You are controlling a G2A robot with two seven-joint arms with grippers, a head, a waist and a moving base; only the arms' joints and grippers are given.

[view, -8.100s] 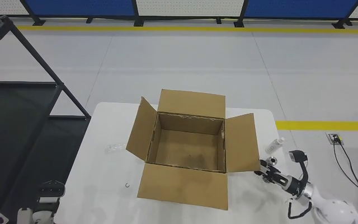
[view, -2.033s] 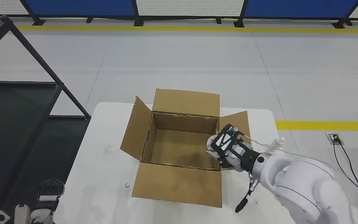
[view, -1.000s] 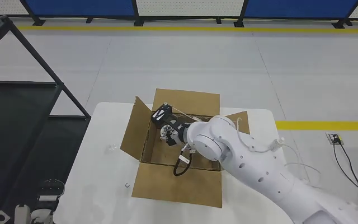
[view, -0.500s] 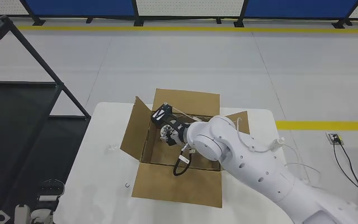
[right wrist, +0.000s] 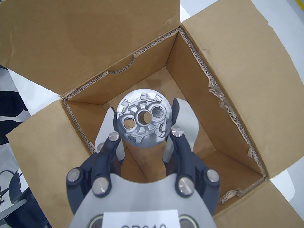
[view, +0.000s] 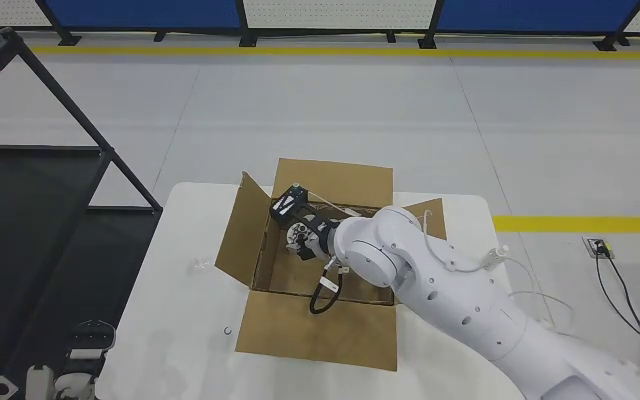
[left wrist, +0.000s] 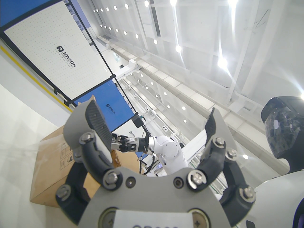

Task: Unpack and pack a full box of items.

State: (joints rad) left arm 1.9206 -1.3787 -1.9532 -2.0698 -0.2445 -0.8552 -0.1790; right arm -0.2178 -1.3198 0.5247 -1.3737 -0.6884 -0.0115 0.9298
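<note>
Over the open cardboard box (right wrist: 220,55), the right end effector (right wrist: 145,116) is clenching a round grey metal disc (right wrist: 136,132) by its rim. One finger is pressing on each side, and the disc's flat, holed face is pointing toward the wrist camera. Beneath the disc the box's brown floor is showing, and the disc is not touching any wall; how far above the floor it is hanging cannot be told.

From the top view, the white right arm (view: 400,265) is stretching across the box from the right side. It is holding the disc over the box's far-left inner corner. All four flaps are leaning or lying outward, and the box is sitting near the middle of the white desk (view: 185,300). Left of the box a small clear plastic piece (view: 205,264) is lying on the desk. Nearer the front edge, a tiny dark ring (view: 230,330) is lying well apart from it.

The left end effector (left wrist: 152,110) is pointing up toward the ceiling (left wrist: 190,36). Its ridged fingers (left wrist: 97,122) are spreading wide, released, with nothing between them. Beyond them, one outer side of the box is showing.
</note>
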